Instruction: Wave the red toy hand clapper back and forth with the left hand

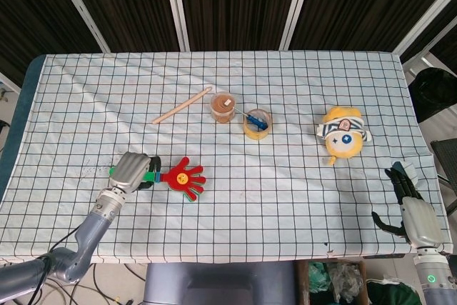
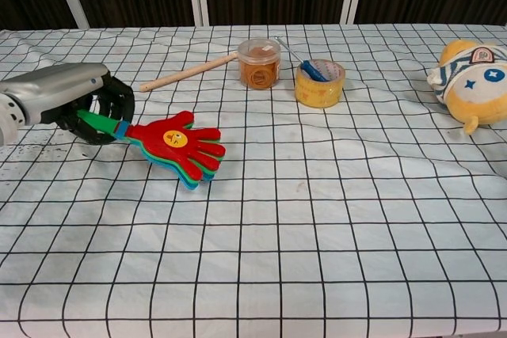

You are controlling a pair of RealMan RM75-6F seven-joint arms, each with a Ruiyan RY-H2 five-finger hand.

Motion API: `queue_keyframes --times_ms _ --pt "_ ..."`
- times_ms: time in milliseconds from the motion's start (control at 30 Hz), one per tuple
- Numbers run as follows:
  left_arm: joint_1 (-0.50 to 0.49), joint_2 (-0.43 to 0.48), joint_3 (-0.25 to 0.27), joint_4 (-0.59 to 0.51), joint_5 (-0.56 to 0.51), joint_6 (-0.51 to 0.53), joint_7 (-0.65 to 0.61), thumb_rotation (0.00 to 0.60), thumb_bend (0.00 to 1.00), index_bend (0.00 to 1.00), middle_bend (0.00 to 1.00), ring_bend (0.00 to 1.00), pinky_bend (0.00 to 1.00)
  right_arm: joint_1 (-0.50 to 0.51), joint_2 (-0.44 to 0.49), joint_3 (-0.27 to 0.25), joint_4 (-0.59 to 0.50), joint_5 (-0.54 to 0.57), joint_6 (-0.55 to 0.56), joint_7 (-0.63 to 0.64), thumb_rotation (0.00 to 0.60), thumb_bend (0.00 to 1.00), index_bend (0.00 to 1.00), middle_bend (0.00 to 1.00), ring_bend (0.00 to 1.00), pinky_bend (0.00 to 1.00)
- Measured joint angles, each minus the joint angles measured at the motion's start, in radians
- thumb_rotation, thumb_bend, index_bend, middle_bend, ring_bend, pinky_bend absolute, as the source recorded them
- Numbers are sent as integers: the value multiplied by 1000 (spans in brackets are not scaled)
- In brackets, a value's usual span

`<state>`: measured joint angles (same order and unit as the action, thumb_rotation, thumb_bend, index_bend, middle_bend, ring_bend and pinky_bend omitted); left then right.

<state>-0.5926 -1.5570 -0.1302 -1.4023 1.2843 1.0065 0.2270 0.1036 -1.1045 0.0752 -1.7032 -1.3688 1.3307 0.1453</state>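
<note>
The red toy hand clapper (image 1: 184, 177) (image 2: 177, 146) has a yellow smiley face on its palm, with green and blue layers beneath, and lies low over the checked tablecloth at the front left. My left hand (image 1: 131, 171) (image 2: 67, 98) grips its green handle (image 2: 99, 123), fingers curled around it. The clapper's fingers point right and toward the table's near edge. At the front right corner my right hand (image 1: 410, 206) hovers with its fingers spread and nothing in it; only the head view shows it.
Behind the clapper lie a wooden stick (image 1: 181, 106) (image 2: 188, 73), a small clear jar with orange contents (image 1: 223, 107) (image 2: 259, 62) and a yellow tape roll holding a blue tool (image 1: 256, 123) (image 2: 320, 82). A yellow plush toy (image 1: 342, 133) (image 2: 476, 83) sits at the right.
</note>
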Motion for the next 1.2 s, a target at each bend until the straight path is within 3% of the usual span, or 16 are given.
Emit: queue_keyframes --times_ms 67,167,333,567,800,1033,1200 --pt "2 0 2 1 -34 -7 45 600 88 147 158 71 279 0 0 0 0 1 0 0 600 269 0 0 5 175" --pt "2 6 1 -11 -113 -23 120 600 52 29 64 17 185 0 -1 1 0 2 1 0 600 269 0 0 5 175" --pt "1 32 -7 -67 -251 -31 241 600 1 0 30 0 149 0 0 1 0 2 1 1 600 269 0 0 5 175" --pt "30 77 -19 -137 -256 32 217 600 0 0 29 0 148 0 1 1 0 2 -1 3 600 270 0 0 5 175" --pt "125 190 7 -253 -138 199 142 600 0 0 29 0 133 1 0 2 3 4 -1 -9 600 264 0 0 5 175" --pt "291 305 105 -306 71 430 49 600 0 0 11 0 87 0 -5 1 14 -23 19 -11 600 178 0 0 5 175" --pt "365 339 161 -325 127 500 17 600 0 0 9 0 77 -2 -12 -1 30 -45 39 -16 600 171 0 0 4 175"
